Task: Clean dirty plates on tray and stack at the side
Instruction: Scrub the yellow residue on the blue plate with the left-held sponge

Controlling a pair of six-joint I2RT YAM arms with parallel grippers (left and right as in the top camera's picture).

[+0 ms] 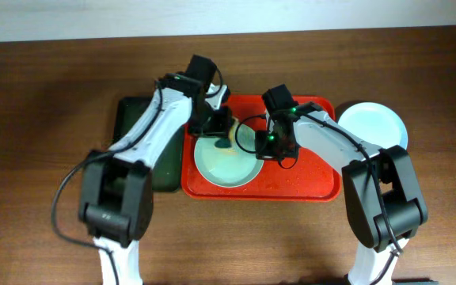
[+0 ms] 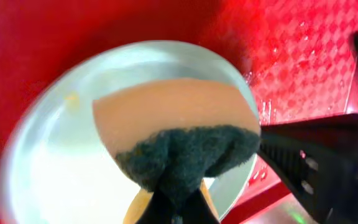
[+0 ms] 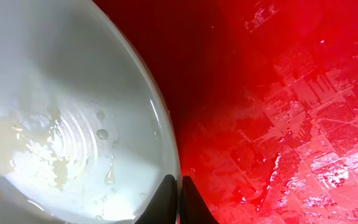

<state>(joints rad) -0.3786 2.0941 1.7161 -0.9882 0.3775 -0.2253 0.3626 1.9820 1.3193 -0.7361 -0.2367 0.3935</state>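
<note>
A pale blue-green plate lies on the left half of the red tray. My left gripper is over its far edge, shut on a sponge with a tan body and a dark green scouring pad, pressed on the plate. A small yellow smear shows near the rim. My right gripper is shut on the plate's right rim, one finger inside and one outside. The plate is wet, with droplets and a faint film.
A second plate, whitish, sits on the wooden table right of the red tray. A dark green tray lies left of the red tray, partly under my left arm. The tray floor is wet.
</note>
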